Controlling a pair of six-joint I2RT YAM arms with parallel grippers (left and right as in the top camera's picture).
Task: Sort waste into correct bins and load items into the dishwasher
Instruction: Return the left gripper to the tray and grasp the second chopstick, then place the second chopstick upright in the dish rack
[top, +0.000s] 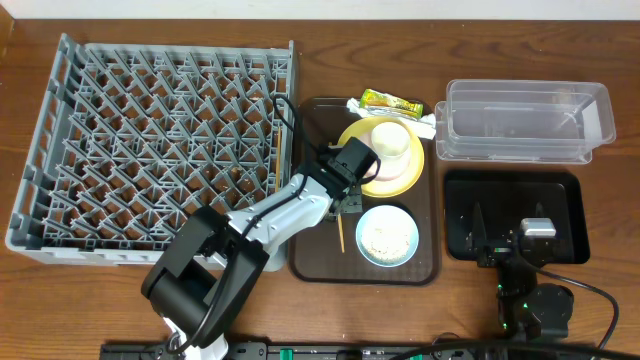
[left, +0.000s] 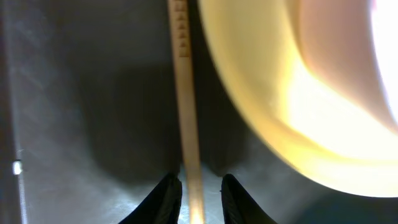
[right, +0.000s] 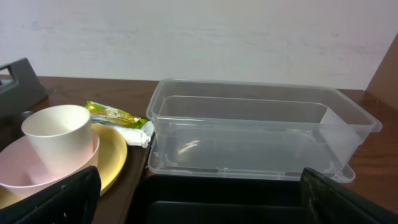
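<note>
A thin wooden chopstick (left: 186, 93) lies on the brown serving tray (top: 315, 250), beside the yellow plate (left: 267, 106). My left gripper (left: 199, 180) straddles it, with a narrow gap on each side of the stick. From above, the left gripper (top: 345, 205) is low over the tray and the chopstick (top: 340, 235) pokes out below it. The plate (top: 414, 175) carries a pink bowl (top: 390, 178) with a white cup (top: 392, 140) in it. A light blue bowl (top: 387, 237) holds rice. My right gripper (right: 202, 205) stands wide open and empty over the black tray (top: 560, 195).
The grey dish rack (top: 150, 150) fills the left of the table. A clear tub (top: 525, 120) stands behind the black tray. A yellow-green wrapper (top: 390, 101) and white packaging (top: 430, 125) lie at the serving tray's far edge.
</note>
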